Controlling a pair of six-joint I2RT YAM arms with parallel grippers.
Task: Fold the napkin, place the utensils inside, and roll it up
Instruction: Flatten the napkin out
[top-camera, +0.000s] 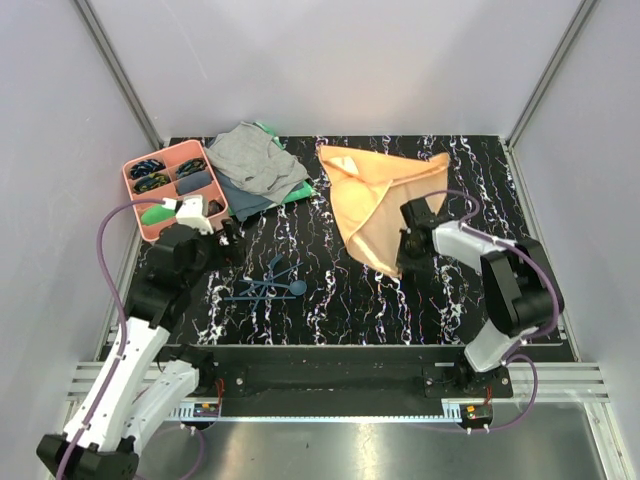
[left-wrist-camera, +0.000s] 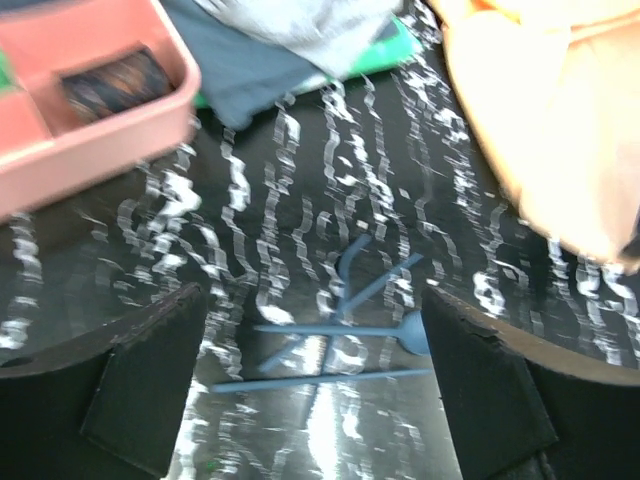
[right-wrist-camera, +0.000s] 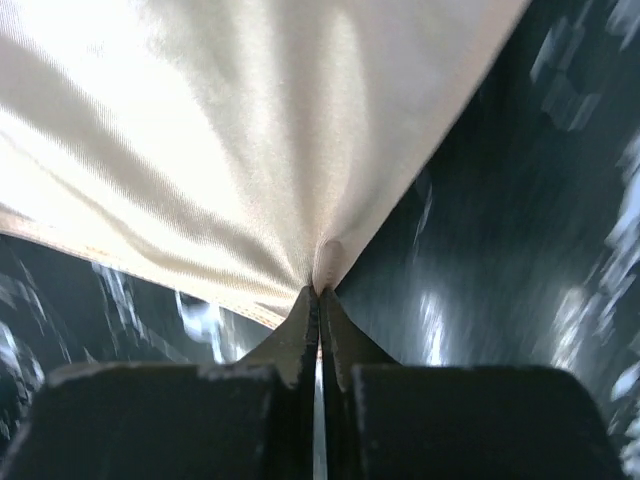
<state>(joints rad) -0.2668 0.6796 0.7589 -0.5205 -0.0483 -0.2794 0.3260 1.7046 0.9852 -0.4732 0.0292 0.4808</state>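
Observation:
The peach-orange napkin (top-camera: 375, 195) lies crumpled at the back right of the black marbled table. Its near corner is drawn to a point toward my right gripper (top-camera: 402, 266). In the right wrist view that gripper (right-wrist-camera: 320, 292) is shut on the pinched corner, and the napkin (right-wrist-camera: 220, 130) fans out beyond it. Four dark blue utensils (top-camera: 268, 285) lie crossed on the table left of centre. My left gripper (top-camera: 226, 236) hovers behind and to the left of them. In its wrist view it (left-wrist-camera: 312, 296) stands open, with the utensils (left-wrist-camera: 340, 335) lying on the table between its fingers, untouched.
A pink compartment tray (top-camera: 131, 190) with small dark items stands at the back left, close to my left wrist. Beside it lies a pile of a grey cloth (top-camera: 250, 160), a blue-grey cloth (top-camera: 245, 200) and a green cloth (top-camera: 300, 192). White walls close in the table.

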